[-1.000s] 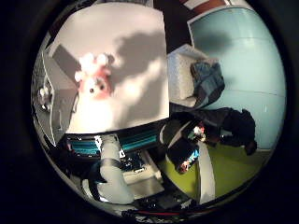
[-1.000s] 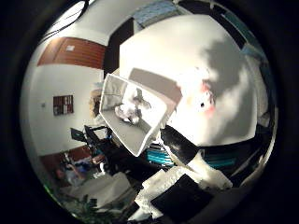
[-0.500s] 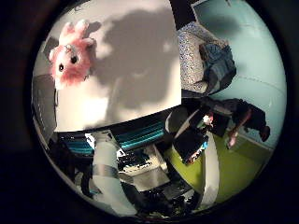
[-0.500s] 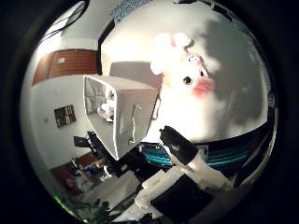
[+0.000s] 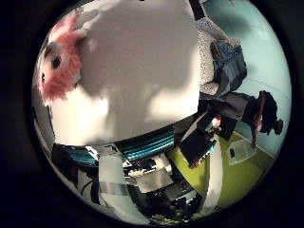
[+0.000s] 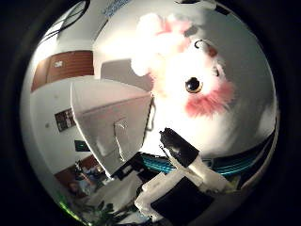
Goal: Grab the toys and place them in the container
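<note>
The hand is seen only in part: one black-tipped white finger reaches in from the lower edge of the thumb side view toward the plush toy. It appears extended rather than curled, and nothing is seen gripped, so the hand is judged released; the remaining fingers are out of view and their posture cannot be confirmed.

Left of frame in the thumb side view, the white container is noted, standing on the desk just beside the toy. Only its outer wall and rim are presented; its inside is hidden at this angle. At centre and right, the pink and white toy fills much of the view and is therefore judged close to the palm. It lies on the white desk. In the little finger side view it is cut off at the upper left of the frame.

Risks are assessed as follows. With the toy so near the container wall, a closing finger could catch the rim and shift or tip the container. The soft plush could be pinched by fur alone and slip during lifting. Contact between finger and toy cannot be established from either view. No other toys can be made out.
</note>
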`<move>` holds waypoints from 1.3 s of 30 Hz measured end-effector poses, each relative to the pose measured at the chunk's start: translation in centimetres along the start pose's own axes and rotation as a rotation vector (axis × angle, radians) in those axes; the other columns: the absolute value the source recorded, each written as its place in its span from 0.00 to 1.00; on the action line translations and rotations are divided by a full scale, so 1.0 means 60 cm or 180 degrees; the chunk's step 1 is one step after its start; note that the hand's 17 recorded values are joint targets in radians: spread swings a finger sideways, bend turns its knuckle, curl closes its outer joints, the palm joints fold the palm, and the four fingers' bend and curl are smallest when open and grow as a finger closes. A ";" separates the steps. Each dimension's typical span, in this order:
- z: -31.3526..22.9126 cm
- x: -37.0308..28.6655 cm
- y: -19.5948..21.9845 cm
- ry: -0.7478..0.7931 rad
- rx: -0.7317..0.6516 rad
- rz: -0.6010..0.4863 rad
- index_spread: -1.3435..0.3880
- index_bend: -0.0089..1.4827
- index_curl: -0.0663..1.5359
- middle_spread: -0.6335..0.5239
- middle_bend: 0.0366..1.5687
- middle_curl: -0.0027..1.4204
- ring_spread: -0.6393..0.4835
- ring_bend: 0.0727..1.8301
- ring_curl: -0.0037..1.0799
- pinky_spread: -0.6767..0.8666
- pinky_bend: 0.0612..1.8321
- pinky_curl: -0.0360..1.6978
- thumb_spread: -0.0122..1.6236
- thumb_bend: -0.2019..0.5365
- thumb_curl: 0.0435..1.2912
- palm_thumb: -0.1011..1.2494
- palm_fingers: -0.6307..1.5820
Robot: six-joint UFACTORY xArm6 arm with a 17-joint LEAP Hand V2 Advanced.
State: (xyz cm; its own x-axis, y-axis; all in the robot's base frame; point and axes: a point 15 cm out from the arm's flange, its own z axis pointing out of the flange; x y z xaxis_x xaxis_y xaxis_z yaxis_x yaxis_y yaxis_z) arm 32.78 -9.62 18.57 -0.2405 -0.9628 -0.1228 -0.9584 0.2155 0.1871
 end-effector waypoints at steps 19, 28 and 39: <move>0.078 -0.079 -0.005 0.0160 -0.0328 -0.0209 0.68 0.11 0.20 0.65 0.22 0.25 0.72 0.28 0.24 0.71 0.27 0.17 0.71 0.25 0.25 0.55 0.42; 0.064 -0.042 -0.010 0.0293 -0.0301 -0.0203 0.53 0.22 0.27 0.29 0.52 0.42 0.30 0.55 0.41 0.16 0.49 0.23 0.69 0.26 0.27 0.66 0.83; -0.021 0.020 -0.009 0.0271 0.0079 -0.0022 0.56 0.65 0.58 0.32 0.75 0.64 0.35 0.76 0.61 0.28 0.74 0.41 0.72 0.27 0.32 0.78 0.77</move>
State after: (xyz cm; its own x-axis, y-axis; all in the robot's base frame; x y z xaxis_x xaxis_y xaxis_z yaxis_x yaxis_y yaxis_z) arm 33.20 -11.11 19.54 -0.2210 -0.9744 -0.0406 -0.9638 0.2119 0.1621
